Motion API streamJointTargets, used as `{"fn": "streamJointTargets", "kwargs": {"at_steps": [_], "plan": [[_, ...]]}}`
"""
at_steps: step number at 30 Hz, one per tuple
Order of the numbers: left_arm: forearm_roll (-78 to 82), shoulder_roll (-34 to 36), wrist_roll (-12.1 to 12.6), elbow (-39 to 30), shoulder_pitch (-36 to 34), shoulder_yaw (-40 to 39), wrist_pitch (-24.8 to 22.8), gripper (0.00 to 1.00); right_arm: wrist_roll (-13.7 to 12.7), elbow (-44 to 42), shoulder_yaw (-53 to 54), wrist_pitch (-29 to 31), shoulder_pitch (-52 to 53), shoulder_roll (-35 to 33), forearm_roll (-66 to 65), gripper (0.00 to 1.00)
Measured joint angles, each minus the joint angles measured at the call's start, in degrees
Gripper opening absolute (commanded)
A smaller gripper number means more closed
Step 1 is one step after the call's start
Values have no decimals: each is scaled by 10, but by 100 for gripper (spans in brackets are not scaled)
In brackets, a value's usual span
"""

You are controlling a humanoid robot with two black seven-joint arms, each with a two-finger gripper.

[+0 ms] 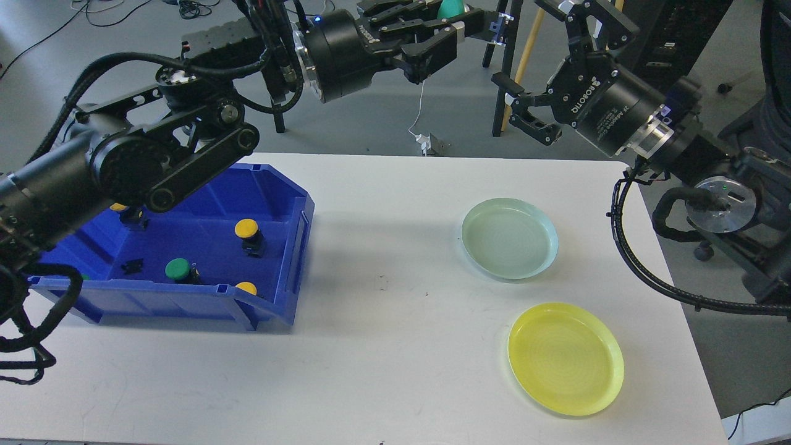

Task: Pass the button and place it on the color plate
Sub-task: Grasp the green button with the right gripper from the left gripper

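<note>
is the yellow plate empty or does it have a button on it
Empty. The yellow plate shows only its bare inner surface; the left gripper holds a green button, and the other buttons in view sit in the blue bin.

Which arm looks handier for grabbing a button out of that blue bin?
Probably the left: the blue bin sits under the left arm. The right gripper hangs nearer the green plate and yellow plate.

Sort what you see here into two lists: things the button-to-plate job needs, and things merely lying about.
Needed:
blue bin
yellow button
green button
green plate
yellow plate
left pincer
right pincer

Lying about:
floor cables
plug on the floor
wooden stick
</note>
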Motion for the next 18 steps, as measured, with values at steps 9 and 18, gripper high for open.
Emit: {"fn": "streamJointTargets", "kwargs": {"at_steps": [9, 18], "plan": [[13, -18, 2, 7, -4, 1, 3, 26, 2, -2, 1, -1, 2, 19, -1, 97], [24, -27, 2, 6, -5, 0, 12, 26, 19, -1, 1, -25, 2, 25, -2, 72]]}}
